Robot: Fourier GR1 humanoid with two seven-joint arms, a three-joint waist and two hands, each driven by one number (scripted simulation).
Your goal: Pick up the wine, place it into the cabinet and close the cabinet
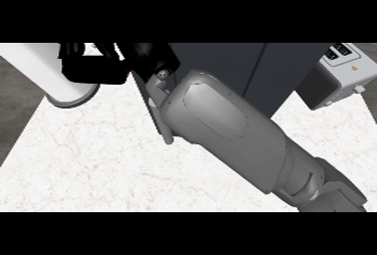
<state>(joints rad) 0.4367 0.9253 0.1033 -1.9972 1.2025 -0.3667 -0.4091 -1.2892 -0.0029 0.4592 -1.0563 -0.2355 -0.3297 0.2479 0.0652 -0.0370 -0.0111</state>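
At twelve o'clock: right forearm (228,129) crosses to dark cabinet (273,69); right hand (151,57) at its left edge, finger state unclear. Left hand (88,64), ten o'clock, likewise. Wine not visible. Judgement: push door flush, sweeping steadily, clear of toaster (335,74).

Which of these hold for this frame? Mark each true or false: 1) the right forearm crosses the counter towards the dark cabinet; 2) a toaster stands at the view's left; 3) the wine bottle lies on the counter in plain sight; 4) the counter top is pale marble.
1) True: the right forearm runs up-left to the cabinet, right hand at its edge.
2) False: the toaster is at the right.
3) False: no wine bottle shows.
4) True: the counter is pale, veined marble.
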